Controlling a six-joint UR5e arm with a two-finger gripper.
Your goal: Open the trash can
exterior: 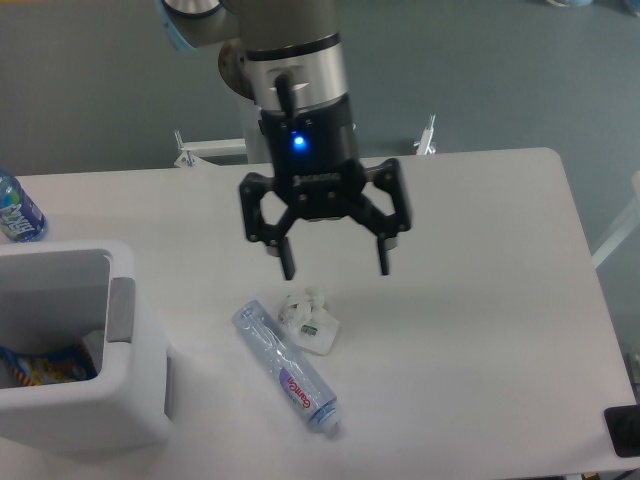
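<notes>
Bin (80,370) sits on the worktop (480,300) at its front left corner; wrappers (40,365) lie inside it. Behind the bin, at the far left edge, stands a bottle (18,210). Right of the bin, near mid-worktop, a second bottle (288,370) lies flat, slanting from back left to front right. A crumpled packet (310,320) lies just beside that bottle's right side, about touching. My pincer (333,262) hangs above the worktop, just behind the packet, fingers spread apart, pointing down.
</notes>
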